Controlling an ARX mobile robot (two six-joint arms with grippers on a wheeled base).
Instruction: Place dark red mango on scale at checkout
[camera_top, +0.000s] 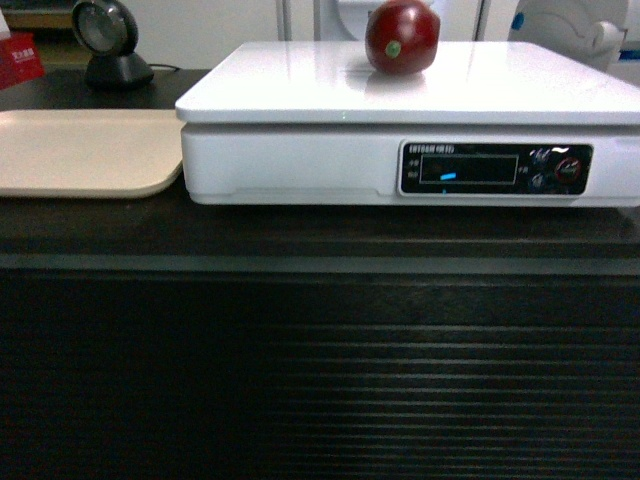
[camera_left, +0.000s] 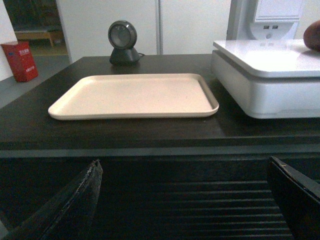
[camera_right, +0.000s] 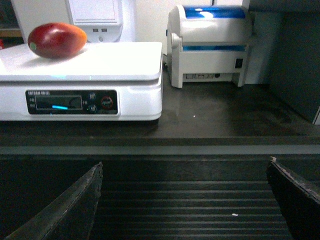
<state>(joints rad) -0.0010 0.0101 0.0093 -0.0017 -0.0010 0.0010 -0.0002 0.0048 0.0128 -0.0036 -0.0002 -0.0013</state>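
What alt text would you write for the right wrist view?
A mango lies on a white scale on a black counter, with a white-and-blue printer beside the scale. The open end effector's fingers frame the bottom corners.

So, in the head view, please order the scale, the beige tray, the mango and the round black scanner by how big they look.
1. Scale, clearly largest.
2. Beige tray, though the left edge cuts it off.
3 and 4. Mango and black scanner look about alike; the scanner stands farther back, so I will not rank them.

Left hand (camera_left: 185, 200) fingers spread wide, empty, right hand (camera_right: 185, 200) likewise spread, empty
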